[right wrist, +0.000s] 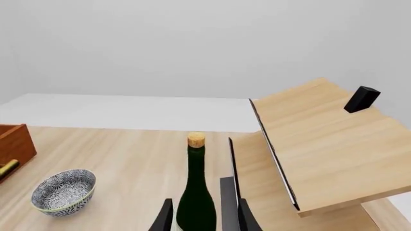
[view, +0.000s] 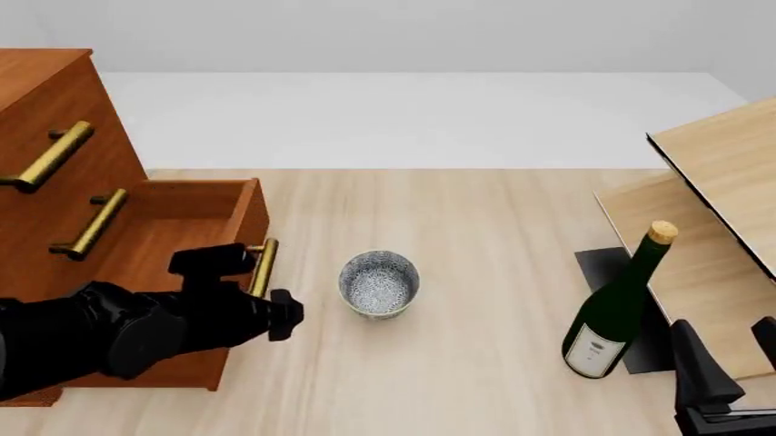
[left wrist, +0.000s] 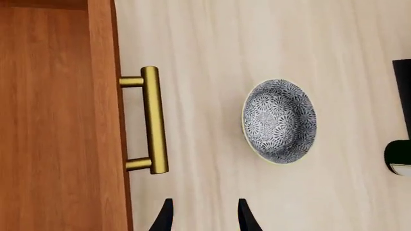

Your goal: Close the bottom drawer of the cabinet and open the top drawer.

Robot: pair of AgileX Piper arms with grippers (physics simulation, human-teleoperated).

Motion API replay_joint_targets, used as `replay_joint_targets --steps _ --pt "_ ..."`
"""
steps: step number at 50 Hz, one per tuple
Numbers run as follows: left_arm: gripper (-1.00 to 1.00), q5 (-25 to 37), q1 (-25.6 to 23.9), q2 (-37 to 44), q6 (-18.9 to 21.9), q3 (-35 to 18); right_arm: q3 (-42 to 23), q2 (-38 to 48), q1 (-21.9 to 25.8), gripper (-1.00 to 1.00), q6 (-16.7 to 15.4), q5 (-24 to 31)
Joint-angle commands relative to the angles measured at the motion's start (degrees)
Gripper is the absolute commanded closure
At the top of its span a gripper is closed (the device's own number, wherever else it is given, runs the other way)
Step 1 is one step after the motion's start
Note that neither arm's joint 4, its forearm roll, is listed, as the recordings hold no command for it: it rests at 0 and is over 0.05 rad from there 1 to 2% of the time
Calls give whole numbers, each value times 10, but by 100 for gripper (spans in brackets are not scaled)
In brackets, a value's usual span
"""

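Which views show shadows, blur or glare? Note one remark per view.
Front view: sharp, evenly lit, faint shadow under the bowl. Left wrist view: soft sheen along the bottom drawer's brass handle, no blur. Right wrist view: crisp bottle, flat lighting.

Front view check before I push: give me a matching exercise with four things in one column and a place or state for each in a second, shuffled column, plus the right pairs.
Things:
1. bottom drawer
2. top drawer
3. patterned bowl
4. wine bottle

States:
A. upright, corked, beside the pale shelf unit
B. pulled out, left gripper just in front of its handle
C. shut flush with the cabinet
D. on the table between cabinet and bottle

Pairs: 1-B, 2-C, 3-D, 4-A
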Motion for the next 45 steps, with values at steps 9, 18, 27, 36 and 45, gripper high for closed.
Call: replay_joint_targets --steps 9,18,27,36,45 --pt "-100 20 51 45 87 -18 0 -5 2 -100 1 5" --pt "-100 25 64 58 111 -19 0 -5 1 -100 2 5" --pt "-100 30 92 69 154 -17 0 -5 2 -100 4 5" --pt "-100 30 101 76 155 -3 0 -4 4 -100 5 4" --pt "-100 32 124 70 174 11 0 -2 6 -100 7 1"
